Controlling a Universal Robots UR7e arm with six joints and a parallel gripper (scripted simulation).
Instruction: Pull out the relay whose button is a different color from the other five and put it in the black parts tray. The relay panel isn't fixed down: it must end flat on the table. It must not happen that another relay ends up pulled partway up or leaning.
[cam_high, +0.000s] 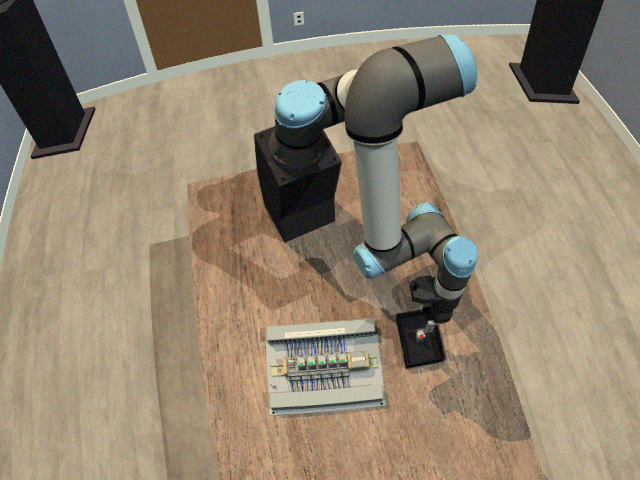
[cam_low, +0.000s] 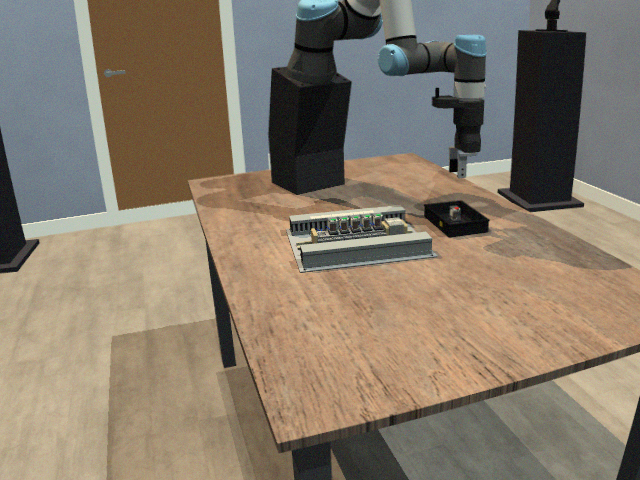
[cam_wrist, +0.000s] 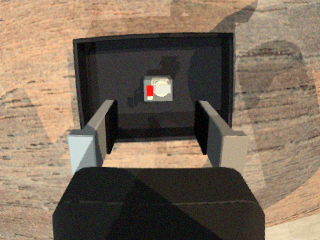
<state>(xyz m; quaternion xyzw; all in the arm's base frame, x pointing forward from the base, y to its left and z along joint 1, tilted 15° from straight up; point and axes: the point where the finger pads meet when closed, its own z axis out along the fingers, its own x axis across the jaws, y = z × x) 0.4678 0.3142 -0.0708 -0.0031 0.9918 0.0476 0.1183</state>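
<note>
The relay with the red button (cam_high: 421, 336) (cam_low: 454, 211) (cam_wrist: 158, 88) lies inside the black parts tray (cam_high: 433, 355) (cam_low: 467, 227) (cam_wrist: 90, 74). My gripper (cam_high: 430, 326) (cam_low: 458, 166) (cam_wrist: 156, 116) is open and empty, hanging well above the tray. The grey relay panel (cam_high: 325, 395) (cam_low: 361, 250) lies flat on the table to the left of the tray, with several green-button relays (cam_high: 321, 362) (cam_low: 355, 223) in a row on its rail.
The arm's black pedestal (cam_high: 297, 186) (cam_low: 307, 134) stands at the back of the wooden table (cam_high: 248, 423) (cam_low: 413, 330). Black pillars (cam_low: 545, 118) (cam_high: 36, 82) stand on the floor beyond the table.
</note>
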